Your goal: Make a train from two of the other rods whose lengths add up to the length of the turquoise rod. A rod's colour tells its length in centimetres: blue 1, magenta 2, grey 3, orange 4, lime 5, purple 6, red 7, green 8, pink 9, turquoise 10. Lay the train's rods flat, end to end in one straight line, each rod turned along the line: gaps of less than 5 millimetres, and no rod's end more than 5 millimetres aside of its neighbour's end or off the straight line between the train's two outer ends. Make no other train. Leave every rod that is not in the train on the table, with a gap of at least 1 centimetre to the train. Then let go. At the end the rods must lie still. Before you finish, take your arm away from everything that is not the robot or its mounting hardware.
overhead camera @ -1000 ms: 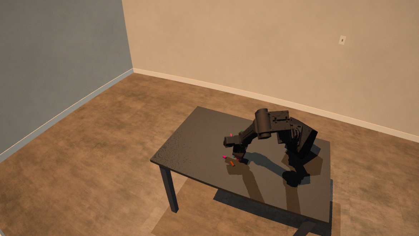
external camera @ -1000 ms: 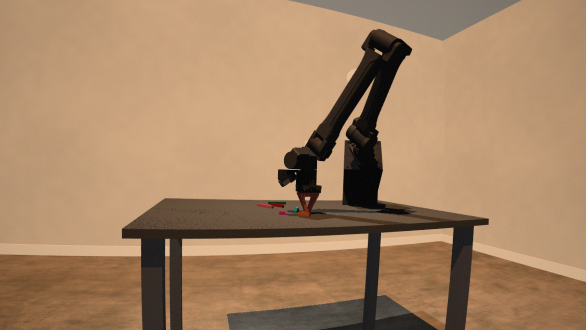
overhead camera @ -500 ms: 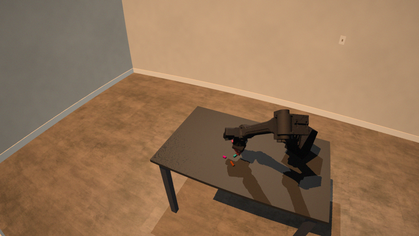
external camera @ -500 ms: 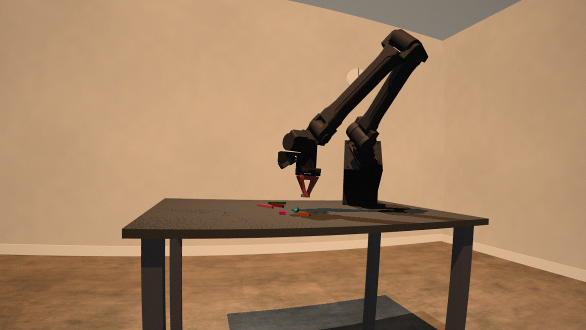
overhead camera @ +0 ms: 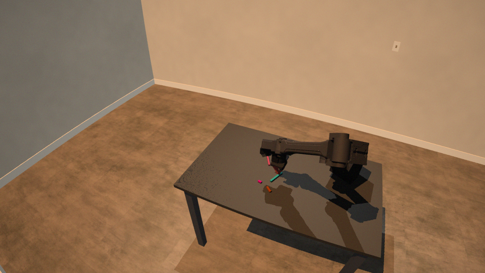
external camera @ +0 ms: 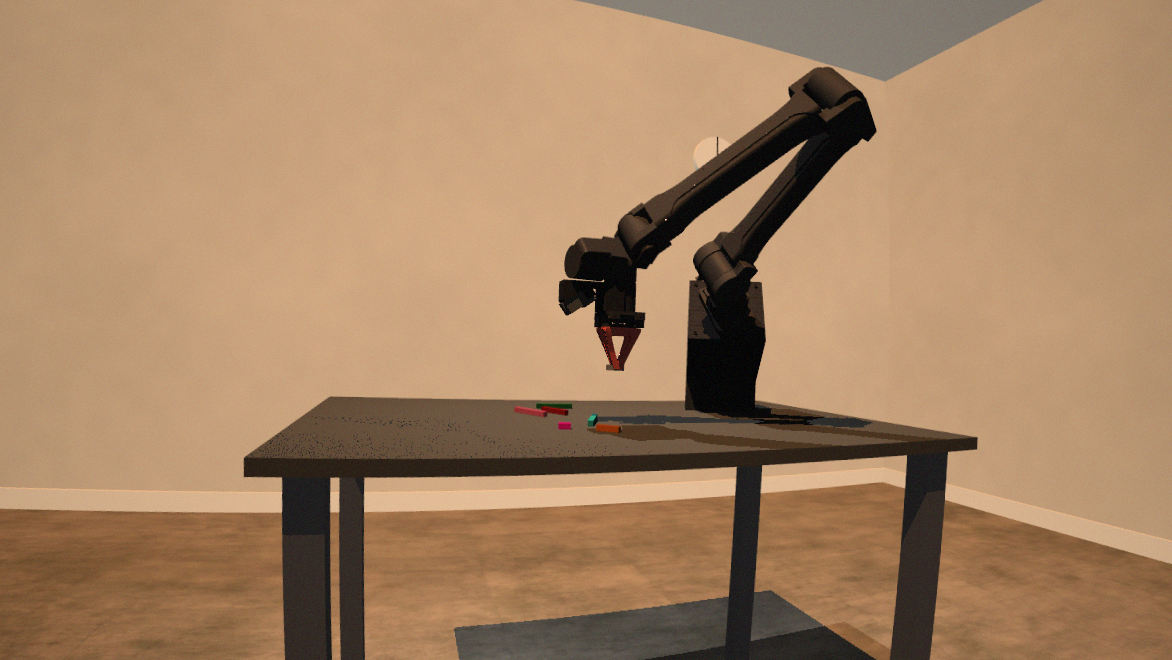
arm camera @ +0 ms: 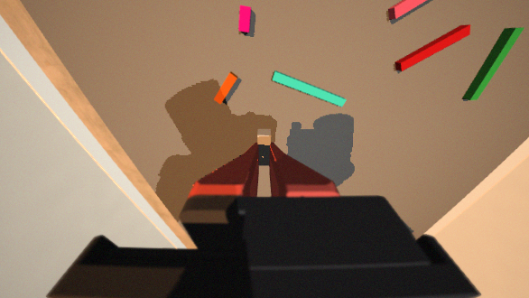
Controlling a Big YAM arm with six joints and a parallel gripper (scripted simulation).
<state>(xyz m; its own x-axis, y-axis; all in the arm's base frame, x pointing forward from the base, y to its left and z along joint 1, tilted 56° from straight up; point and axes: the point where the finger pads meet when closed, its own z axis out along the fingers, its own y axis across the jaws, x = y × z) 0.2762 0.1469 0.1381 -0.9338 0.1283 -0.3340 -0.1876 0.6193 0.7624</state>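
My gripper (external camera: 615,365) hangs well above the table and is shut on a short grey rod (arm camera: 264,136), seen end-on at the fingertips in the wrist view (arm camera: 264,149). Below on the table lie the turquoise rod (arm camera: 309,88), the orange rod (arm camera: 226,88) and the magenta rod (arm camera: 245,19). Farther off lie the red rod (arm camera: 432,48), the green rod (arm camera: 492,63) and the pink rod (arm camera: 406,8). All lie flat and apart from each other. In the top view the turquoise rod (overhead camera: 275,176) lies just under the gripper (overhead camera: 277,168).
The arm's base (external camera: 723,352) stands at the back of the table. The table's front edge (external camera: 606,463) lies a little beyond the orange rod (external camera: 607,427). The arm casts dark shadows (overhead camera: 288,199) on the table top.
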